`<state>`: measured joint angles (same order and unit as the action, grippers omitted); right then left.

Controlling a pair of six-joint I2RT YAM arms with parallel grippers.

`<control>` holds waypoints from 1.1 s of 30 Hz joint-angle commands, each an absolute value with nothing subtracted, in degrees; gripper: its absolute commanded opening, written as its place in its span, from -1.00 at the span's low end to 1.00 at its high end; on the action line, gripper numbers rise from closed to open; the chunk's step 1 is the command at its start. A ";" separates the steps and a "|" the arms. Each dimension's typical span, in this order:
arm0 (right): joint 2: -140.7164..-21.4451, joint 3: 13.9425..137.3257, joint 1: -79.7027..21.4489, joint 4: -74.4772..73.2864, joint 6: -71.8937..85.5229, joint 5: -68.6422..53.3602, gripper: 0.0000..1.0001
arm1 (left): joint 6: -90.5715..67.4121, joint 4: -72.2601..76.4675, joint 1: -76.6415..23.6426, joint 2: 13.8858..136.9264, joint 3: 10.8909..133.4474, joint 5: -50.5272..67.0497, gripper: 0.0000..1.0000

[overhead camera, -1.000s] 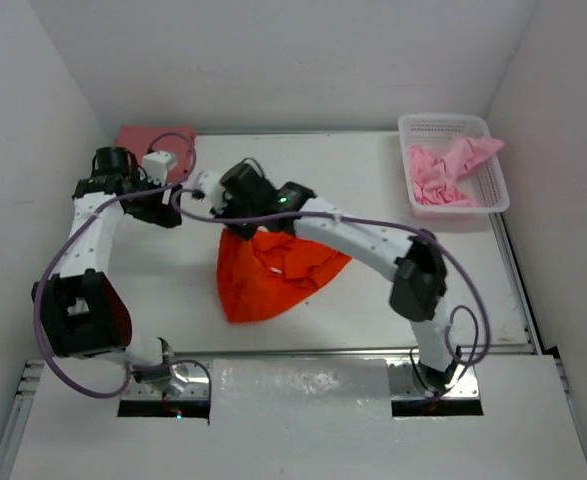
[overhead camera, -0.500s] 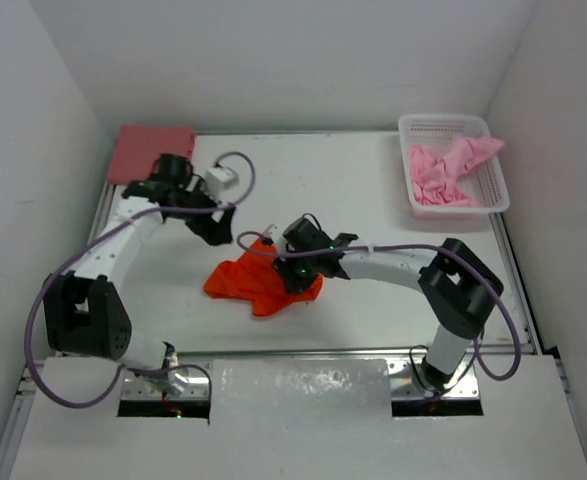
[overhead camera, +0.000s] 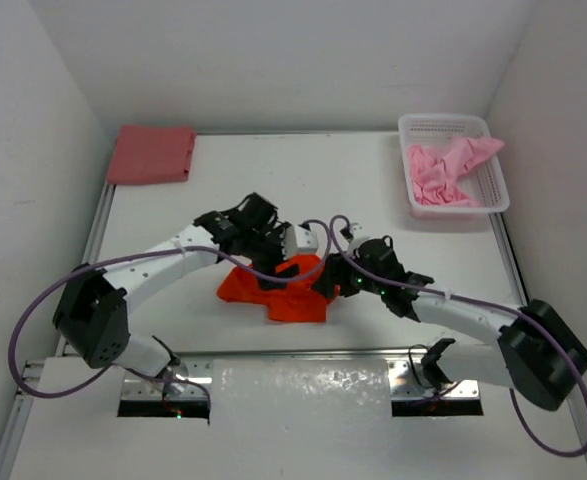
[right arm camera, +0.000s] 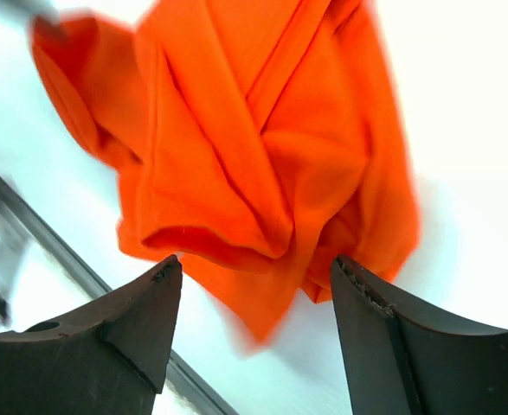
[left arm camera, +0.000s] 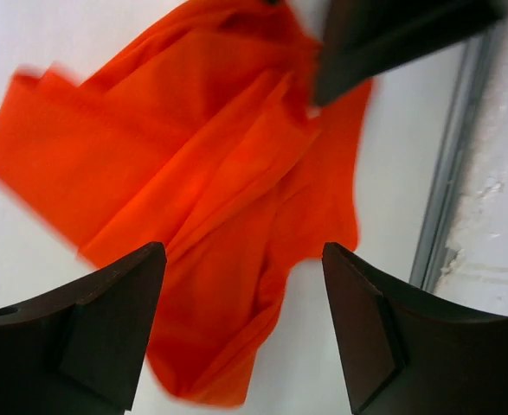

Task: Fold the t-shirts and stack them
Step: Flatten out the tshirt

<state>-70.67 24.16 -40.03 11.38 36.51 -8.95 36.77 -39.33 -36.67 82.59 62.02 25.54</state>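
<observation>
The bright orange t-shirt (overhead camera: 291, 298) lies crumpled on the table near the front middle. My left gripper (overhead camera: 277, 264) hovers over its left part and my right gripper (overhead camera: 325, 281) over its right edge. In the left wrist view the orange t-shirt (left arm camera: 202, 164) spreads below my open left gripper (left arm camera: 243, 252), with nothing between the fingers. The right wrist view shows the orange t-shirt (right arm camera: 254, 147) bunched just beyond my open right gripper (right arm camera: 255, 264). The rose-red t-shirt (overhead camera: 153, 153) lies folded at the back left. The light pink t-shirt (overhead camera: 445, 170) sits bunched in the basket.
A white perforated basket (overhead camera: 493, 198) stands at the back right against the wall. White walls close in the table on both sides and the back. A metal rail (left arm camera: 448, 190) runs along the front edge, close to the orange shirt.
My right gripper opened and let the orange t-shirt go; it fell from hanging into a crumpled heap. Both arms swung down toward the front middle of the table.
</observation>
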 commanded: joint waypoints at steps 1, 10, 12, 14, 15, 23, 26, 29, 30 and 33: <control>-65.23 22.94 -39.02 12.93 39.82 -6.50 0.32 | 39.03 -36.30 -41.47 85.16 63.10 24.26 0.42; -55.73 19.16 -37.44 3.08 39.73 -2.91 0.33 | 39.46 -34.37 -47.98 93.07 66.54 19.34 0.57; -53.54 17.94 -36.22 1.76 39.99 -2.29 0.33 | 39.03 -32.18 -49.30 94.21 65.92 18.11 0.59; -52.74 16.97 -35.51 1.84 40.34 -2.81 0.30 | 37.45 -30.77 -49.83 95.44 66.62 16.53 0.53; -52.47 16.35 -35.51 2.02 40.34 -3.16 0.28 | 36.66 -30.59 -49.83 96.75 67.23 15.04 0.44; -59.75 18.97 -38.13 4.82 36.73 -9.05 0.11 | 29.02 -32.77 -42.30 91.78 71.27 13.35 -1.00; -69.65 19.69 -43.31 10.61 39.88 -11.50 0.30 | 26.89 -35.15 -36.92 87.72 71.63 15.47 -1.00; -75.66 20.74 -44.47 16.42 43.49 -13.35 0.34 | 26.55 -35.07 -36.91 84.47 68.65 18.01 -1.00; -77.07 20.57 -44.47 20.44 44.90 -13.53 0.35 | 26.37 -34.81 -36.91 84.03 68.03 18.71 -1.00; -81.29 20.39 -44.47 22.85 48.07 -11.87 0.30 | 25.58 -35.50 -36.83 83.50 67.50 19.87 -1.00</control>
